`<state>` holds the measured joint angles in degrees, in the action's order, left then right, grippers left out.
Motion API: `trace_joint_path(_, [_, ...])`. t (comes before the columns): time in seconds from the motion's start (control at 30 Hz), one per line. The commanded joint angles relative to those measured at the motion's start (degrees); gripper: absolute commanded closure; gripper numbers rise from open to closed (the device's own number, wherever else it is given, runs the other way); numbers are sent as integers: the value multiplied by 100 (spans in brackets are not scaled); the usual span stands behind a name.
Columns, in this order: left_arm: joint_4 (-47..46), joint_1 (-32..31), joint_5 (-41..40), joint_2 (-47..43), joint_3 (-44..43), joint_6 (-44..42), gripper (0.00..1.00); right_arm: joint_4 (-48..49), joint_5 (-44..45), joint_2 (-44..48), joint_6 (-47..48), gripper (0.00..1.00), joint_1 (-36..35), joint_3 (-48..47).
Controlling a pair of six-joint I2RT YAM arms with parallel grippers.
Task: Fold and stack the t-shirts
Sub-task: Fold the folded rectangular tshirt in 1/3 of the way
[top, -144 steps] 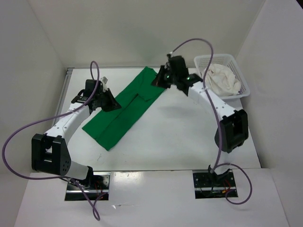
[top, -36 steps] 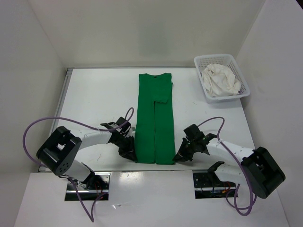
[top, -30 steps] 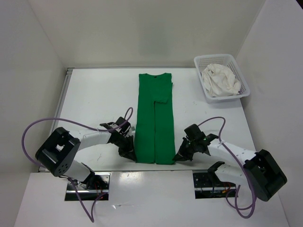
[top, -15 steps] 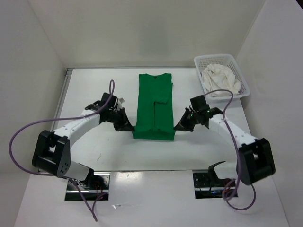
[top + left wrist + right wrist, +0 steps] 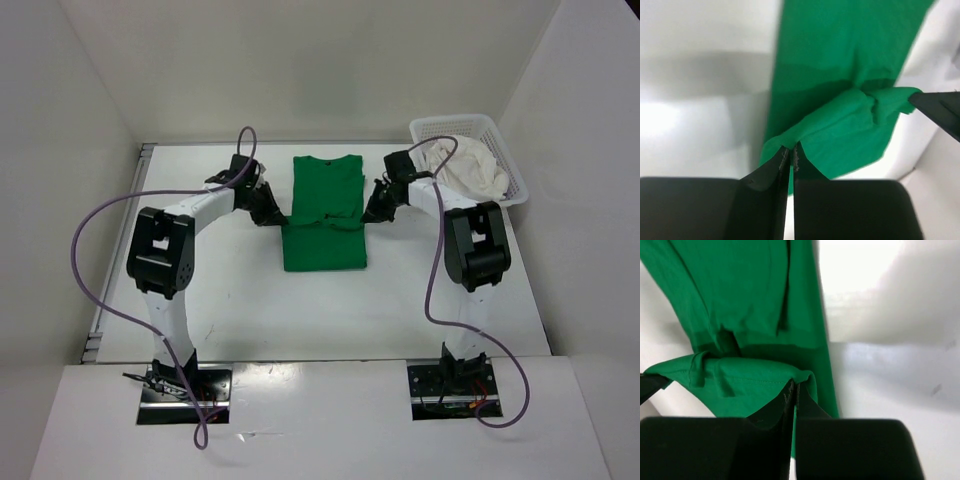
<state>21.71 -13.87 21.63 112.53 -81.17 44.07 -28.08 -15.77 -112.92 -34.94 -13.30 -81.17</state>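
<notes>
A bright green t-shirt (image 5: 324,215) lies lengthwise at the table's middle back, its near half doubled over towards the collar. My left gripper (image 5: 274,214) is shut on the left corner of the folded hem (image 5: 790,142). My right gripper (image 5: 370,214) is shut on the hem's right corner (image 5: 802,377). The lifted hem sags between the two grippers, above the flat part of the shirt. A white t-shirt (image 5: 466,168) lies crumpled in the basket. No lavender shirt is in view.
A white mesh basket (image 5: 507,198) stands at the back right corner, close to my right arm. White walls close in the table at the back and on both sides. Purple cables loop from both arms.
Both grippers have carried the green shirt's near hem away from the front edge towards the collar, doubling the shirt over. Both arms now reach far back.
</notes>
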Motion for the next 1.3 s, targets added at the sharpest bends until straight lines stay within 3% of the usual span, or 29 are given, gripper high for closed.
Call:
trace_joint_path(0.0, [-185,77,-107,365,-434,-154,91,83,214,-387,286,100,108,-566])
trace_joint_path(0.13, [-598,77,148,603,-549,-31,78,83,294,-634,339,97,161,-830])
trace_joint_path(0.27, [-871,77,263,561,-611,128,68,30,347,-617,339,83,161,-954])
trace_joint_path(0.4, [-1020,77,263,147,-611,198,62,-23,347,-179,339,57,161,-902])
trace_joint_path(0.5, [-1125,8,210,-318,-279,198,61,-23,347,357,339,51,161,-524])
trace_joint_path(0.6, [-1266,-317,140,-723,161,276,61,117,277,920,286,53,161,108])
trace_joint_path(0.73, [-1467,-932,87,-838,680,487,61,118,119,1238,172,84,-304,829])
trace_joint_path(0.77, [-1590,-1038,87,-838,951,566,61,179,118,1290,119,86,-540,917])
trace_joint_path(1.0, [-1750,-1417,70,-486,1217,637,61,470,188,772,57,91,-762,1323])
trace_joint_path(1.27, [-1688,-1417,-71,-705,2455,479,61,681,241,1008,-188,96,-815,2455])
